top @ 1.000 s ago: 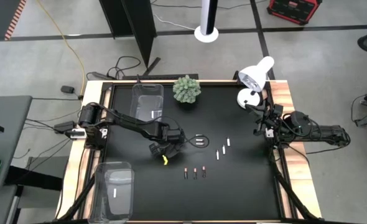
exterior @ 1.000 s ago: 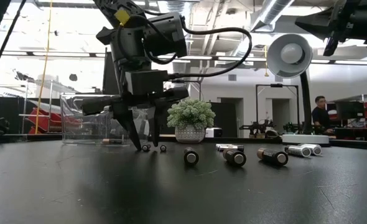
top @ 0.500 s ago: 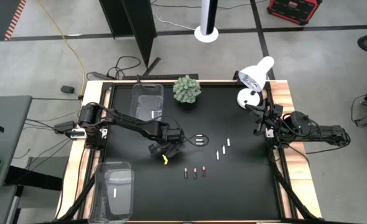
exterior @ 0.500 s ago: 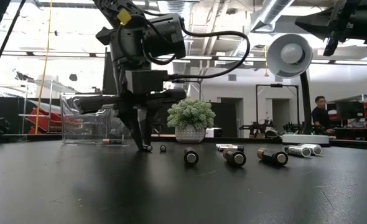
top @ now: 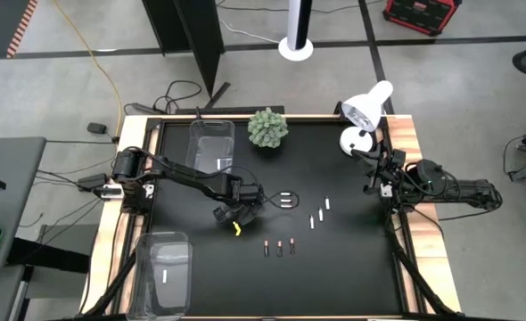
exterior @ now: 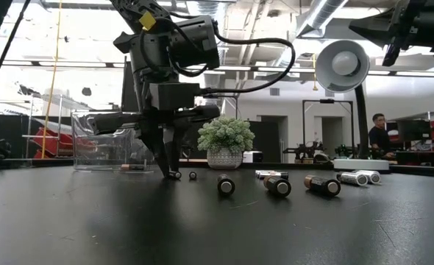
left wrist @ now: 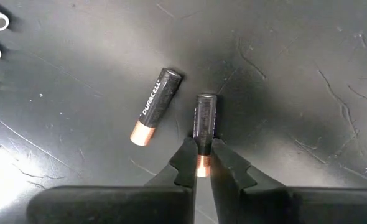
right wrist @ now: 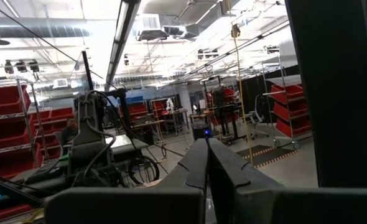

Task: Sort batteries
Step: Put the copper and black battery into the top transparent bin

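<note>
Two dark batteries with copper ends lie side by side on the black table point(top: 352, 259). My left gripper point(exterior: 170, 169) stands over them near the table's middle, shut on one battery point(left wrist: 204, 118); the other battery point(left wrist: 155, 106) lies free beside it. Three more dark batteries point(top: 280, 247) lie toward the near edge. A silver pair point(top: 286, 200) and three white batteries point(top: 319, 214) lie to the right. My right gripper point(right wrist: 206, 149) waits shut, raised at the table's right edge. My left gripper pinches the battery's copper end point(left wrist: 201, 167) between its two fingertips, one on each side. The fingers come from above, pointing down. The battery lies flat on the table, its dark end point(left wrist: 206, 99) pointing away from the fingers.
One clear bin point(top: 211, 143) stands at the far left and another clear bin point(top: 165, 272) at the near left. A potted plant point(top: 268, 127) and a white lamp point(top: 365, 107) stand along the far edge. A person point(exterior: 379, 132) sits in the room behind.
My left gripper has shut: its fingers stood apart over the dark battery a second ago and have come together on its copper end. The gripper has stayed in place, and the battery has not left the table.
</note>
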### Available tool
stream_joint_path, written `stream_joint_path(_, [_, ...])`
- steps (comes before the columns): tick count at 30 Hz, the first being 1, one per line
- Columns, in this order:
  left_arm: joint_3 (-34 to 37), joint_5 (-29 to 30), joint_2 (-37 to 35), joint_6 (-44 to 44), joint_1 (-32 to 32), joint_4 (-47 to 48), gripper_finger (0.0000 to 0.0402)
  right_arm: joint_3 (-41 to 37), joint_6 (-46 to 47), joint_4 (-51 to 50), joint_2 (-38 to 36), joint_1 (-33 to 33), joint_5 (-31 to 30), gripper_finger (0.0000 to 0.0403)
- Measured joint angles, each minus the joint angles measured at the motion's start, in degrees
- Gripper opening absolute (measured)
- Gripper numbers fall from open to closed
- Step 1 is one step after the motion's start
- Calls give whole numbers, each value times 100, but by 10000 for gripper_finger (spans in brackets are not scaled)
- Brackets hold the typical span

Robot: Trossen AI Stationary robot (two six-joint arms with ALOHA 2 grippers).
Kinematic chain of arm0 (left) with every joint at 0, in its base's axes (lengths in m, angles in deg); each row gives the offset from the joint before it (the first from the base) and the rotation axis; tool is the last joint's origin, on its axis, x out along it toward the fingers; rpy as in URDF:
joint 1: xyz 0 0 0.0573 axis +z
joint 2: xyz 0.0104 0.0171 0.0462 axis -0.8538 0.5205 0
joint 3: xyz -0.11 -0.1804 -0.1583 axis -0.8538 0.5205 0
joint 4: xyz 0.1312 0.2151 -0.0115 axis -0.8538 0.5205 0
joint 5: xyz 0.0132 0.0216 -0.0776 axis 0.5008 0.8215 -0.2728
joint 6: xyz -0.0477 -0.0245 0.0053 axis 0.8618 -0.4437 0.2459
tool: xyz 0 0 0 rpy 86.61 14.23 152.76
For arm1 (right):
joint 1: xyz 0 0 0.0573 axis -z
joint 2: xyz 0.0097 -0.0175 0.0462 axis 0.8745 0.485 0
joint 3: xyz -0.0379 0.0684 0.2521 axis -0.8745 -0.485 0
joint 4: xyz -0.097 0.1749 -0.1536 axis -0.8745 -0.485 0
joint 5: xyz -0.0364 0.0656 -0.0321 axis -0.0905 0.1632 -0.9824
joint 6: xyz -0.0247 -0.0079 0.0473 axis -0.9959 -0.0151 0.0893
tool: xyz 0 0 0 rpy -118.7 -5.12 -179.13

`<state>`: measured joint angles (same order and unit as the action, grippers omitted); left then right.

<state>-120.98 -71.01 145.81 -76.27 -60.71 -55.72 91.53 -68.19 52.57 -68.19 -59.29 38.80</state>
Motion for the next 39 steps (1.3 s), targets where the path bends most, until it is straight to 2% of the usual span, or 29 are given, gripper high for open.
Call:
stream_joint_path(26, [-1206,-48,4,566,-69,1548,15,0,0,0,2,0,1,31])
stream_joint_path(33, [-1429,-436,-400,691,-62,1549,15,0,2,0,2,-2,1,31])
stream_joint_path(39, [-1436,-1211,-1012,843,-21,1340,15,0,2,0,1,-2,1,31])
